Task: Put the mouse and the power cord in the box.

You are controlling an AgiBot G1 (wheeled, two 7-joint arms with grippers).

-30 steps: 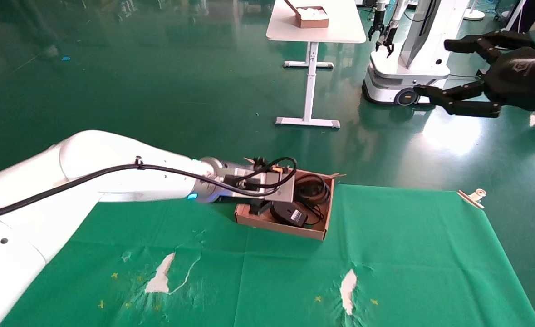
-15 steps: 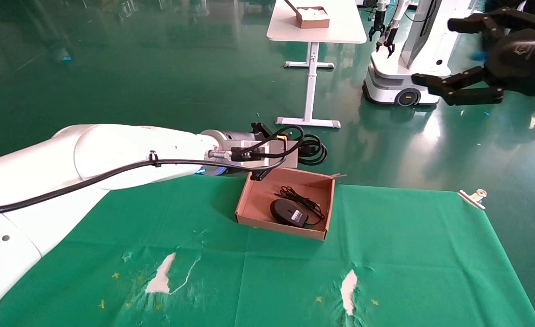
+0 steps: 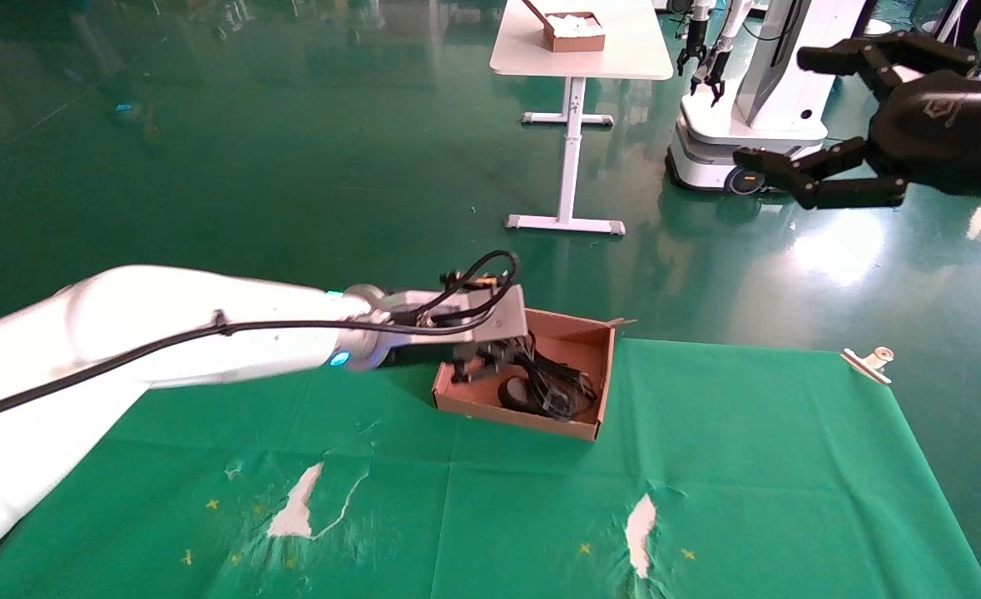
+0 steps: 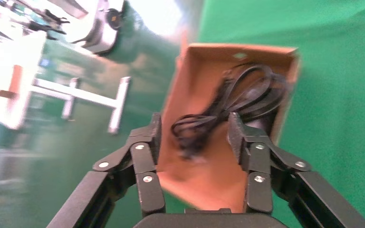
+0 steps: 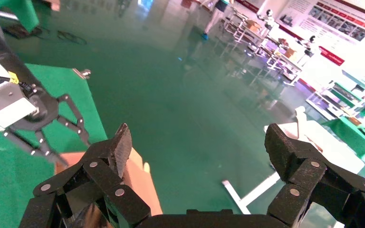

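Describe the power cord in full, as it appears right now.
The power cord is thick black rubbery cable in loose, untidy loops, one end trailing toward the left claw. It lies inside the box, partly over the mouse. The open claw's fingers flank it; whether they touch it is unclear.

box (image 3: 577, 428): left pincer (image 4: 193, 137) fills its near-left end | far-right end open above power cord (image 3: 552, 378)

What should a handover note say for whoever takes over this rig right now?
Left gripper: open, just above the box, holding nothing.
Right gripper: open, raised off to the right, away from the table.
Power cord: lying loosely coiled in the box.
Mouse: in the box, mostly under the cord.
Done: both items look to be inside.
Left: lift the left arm clear.
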